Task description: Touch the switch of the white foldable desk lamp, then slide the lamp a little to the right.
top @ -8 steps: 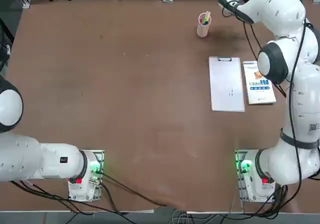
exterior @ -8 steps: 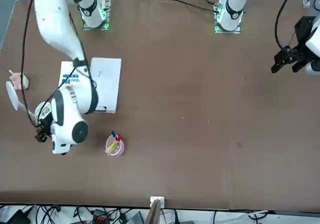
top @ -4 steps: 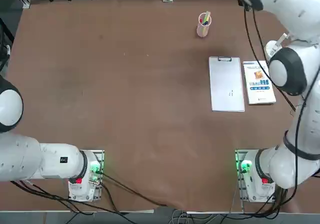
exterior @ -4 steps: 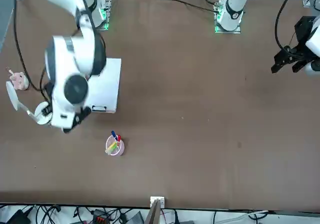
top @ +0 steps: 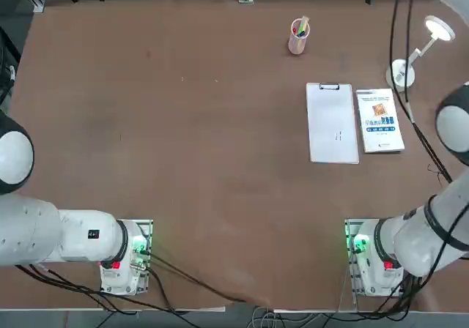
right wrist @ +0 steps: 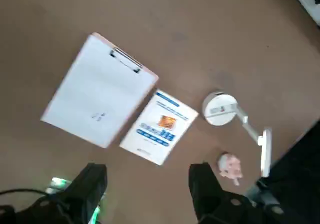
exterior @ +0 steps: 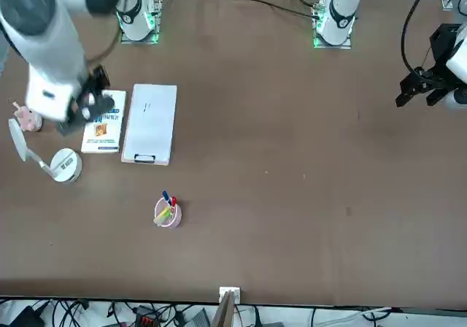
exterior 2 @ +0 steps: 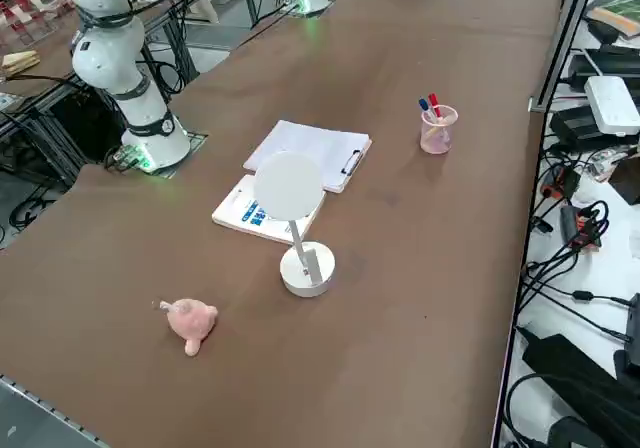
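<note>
The right end effector hangs high above the bench, fingers spread wide and holding nothing, looking down on the clipboard, the booklet and the lamp.

The white foldable desk lamp stands near the bench's far right corner, just beyond the booklet. Its disc base sits flat; the thin arm slants up from it, away from the robot and to its right, ending in the round glowing head. A small pink toy lies near the base.
</note>
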